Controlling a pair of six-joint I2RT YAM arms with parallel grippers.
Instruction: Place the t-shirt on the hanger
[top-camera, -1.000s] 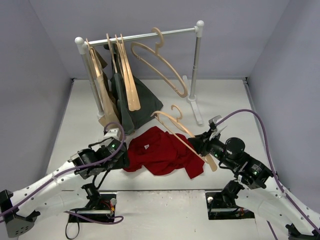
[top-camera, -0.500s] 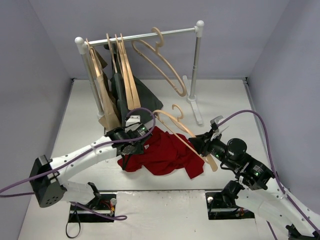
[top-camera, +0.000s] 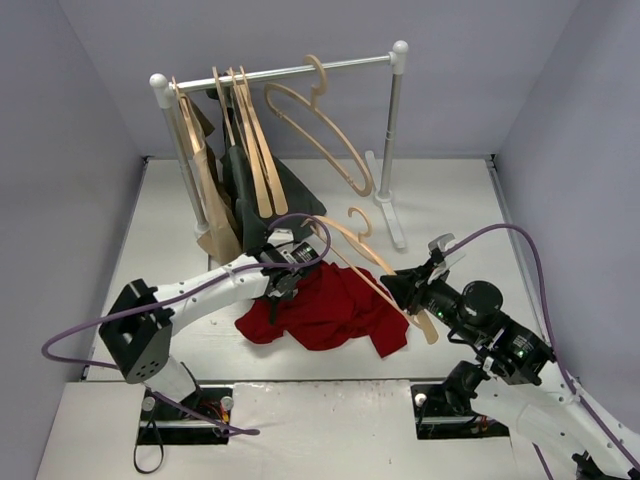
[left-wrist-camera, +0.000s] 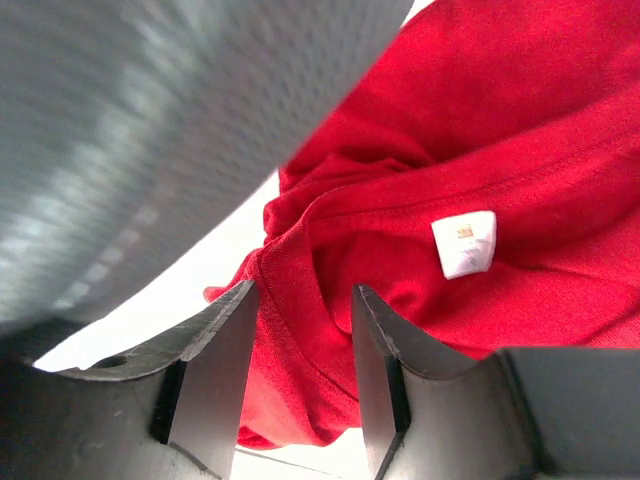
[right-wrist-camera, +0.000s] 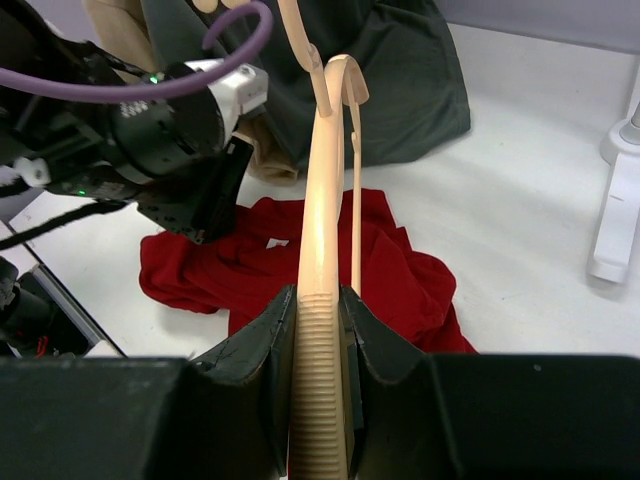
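Observation:
The dark-red t-shirt (top-camera: 335, 310) lies crumpled on the white table between the arms. It also shows in the left wrist view (left-wrist-camera: 480, 150) with its white neck label (left-wrist-camera: 464, 243), and in the right wrist view (right-wrist-camera: 400, 280). My left gripper (top-camera: 283, 285) is open just over the shirt's collar edge, with red cloth showing between the fingers (left-wrist-camera: 305, 330). My right gripper (top-camera: 408, 293) is shut on one ribbed shoulder end of the tan wooden hanger (top-camera: 365, 265). It holds the hanger tilted over the shirt's right side (right-wrist-camera: 320, 200).
A clothes rack (top-camera: 390, 140) stands at the back with several wooden hangers, a dark green-grey garment (top-camera: 275, 195) and a beige garment (top-camera: 215, 235). An empty hanger (top-camera: 320, 135) hangs near its right post. The rack's white foot (right-wrist-camera: 610, 240) is right of the shirt.
My left arm has reached forward and right, from the shirt's left edge to its collar near the label. The right gripper and hanger have barely moved.

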